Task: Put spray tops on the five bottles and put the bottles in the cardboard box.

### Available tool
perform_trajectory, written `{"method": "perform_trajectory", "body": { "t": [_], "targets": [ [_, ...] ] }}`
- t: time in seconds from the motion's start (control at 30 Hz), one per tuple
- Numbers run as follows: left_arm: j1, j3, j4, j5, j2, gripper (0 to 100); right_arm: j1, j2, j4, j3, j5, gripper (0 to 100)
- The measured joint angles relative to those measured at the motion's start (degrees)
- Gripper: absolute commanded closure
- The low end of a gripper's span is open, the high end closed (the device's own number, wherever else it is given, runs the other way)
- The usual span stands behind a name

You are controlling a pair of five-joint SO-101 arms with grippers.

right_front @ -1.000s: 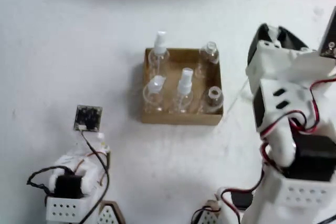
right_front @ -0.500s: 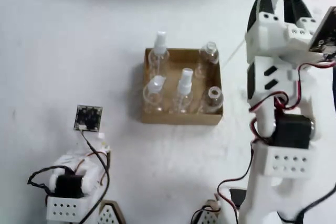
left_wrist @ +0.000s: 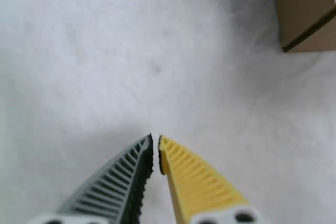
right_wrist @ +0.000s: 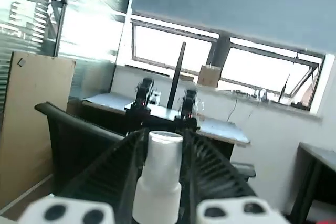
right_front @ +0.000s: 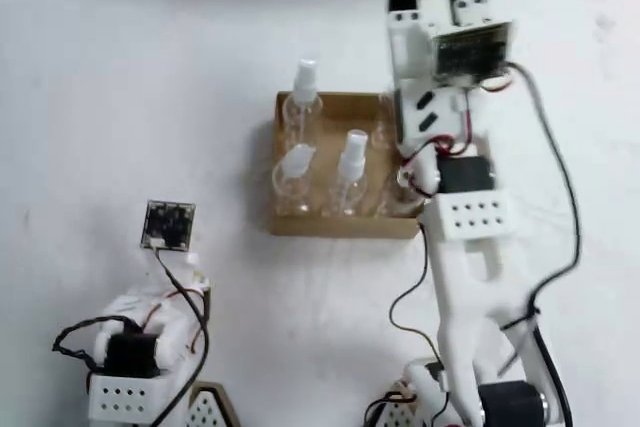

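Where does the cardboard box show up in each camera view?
High view: cardboard box in the middle of the table, bottles inside.
Left wrist view: its corner, beyond the shut left gripper.
Right wrist view: faces the room; right gripper holds a spray top.
Shared landmark: the white table.

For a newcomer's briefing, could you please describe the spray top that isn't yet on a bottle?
Start at the cardboard box mid-table; the right arm stretches over its right side. At that arm's tip, the right gripper is shut on a white spray top. Unlike the three tops in the box, it sits on no bottle.
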Motion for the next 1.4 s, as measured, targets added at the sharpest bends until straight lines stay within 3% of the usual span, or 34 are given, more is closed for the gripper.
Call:
{"method": "perform_trajectory", "body": {
  "t": [0.23, 1.0, 1.2, 1.4],
  "targets": [
    [0.00, 0.00, 0.00, 0.00, 0.00, 98, -0.70, 5.01, -6.95, 0.00, 2.11, 98.3],
    [0.00, 0.00, 0.00, 0.00, 0.00, 98, 0.88, 4.75, -7.12, 7.56, 2.20, 98.3],
    [0.00, 0.00, 0.00, 0.00, 0.00, 98, 1.32, 4.75, -7.12, 7.56, -3.60, 98.3],
    [0.00, 0.00, 0.00, 0.00, 0.00, 98, 2.20, 6.77, -7.12, 7.56, -4.40, 98.3]
  ]
}}
